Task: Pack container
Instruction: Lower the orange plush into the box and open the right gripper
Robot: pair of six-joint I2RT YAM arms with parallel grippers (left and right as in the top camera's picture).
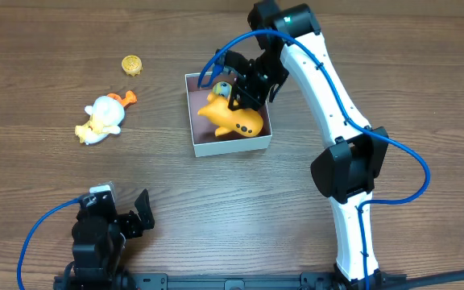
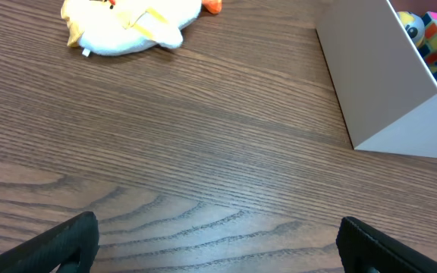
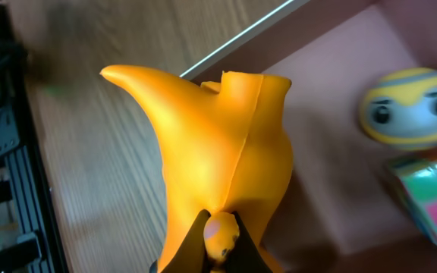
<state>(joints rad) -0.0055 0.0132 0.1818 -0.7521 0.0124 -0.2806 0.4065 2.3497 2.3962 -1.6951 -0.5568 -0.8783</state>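
Right gripper (image 3: 220,244): closed, pinching a small knob on the underside of a yellow rubber toy (image 3: 226,152). The toy hangs tilted over the box (image 1: 232,147), one pointed end reaching towards the box's left wall; whether its body touches the floor of the box cannot be told. The box, white outside and dull pink inside, sits on the wooden table (image 1: 39,177) directly below the right gripper. Inside the box, at its far side, lie a round yellow toy with a face (image 3: 410,106) and a multicoloured cube (image 3: 431,205), just beside each other. Left gripper (image 2: 218,224): open, jaws wide apart, nothing between them, low over the table, well apart from the box on its near left side. A white and yellow plush duck (image 1: 103,119) lies on its side to the left of the box. A small round yellow item (image 1: 132,64) lies beyond the duck, to the far left of the box; its nature cannot be told.
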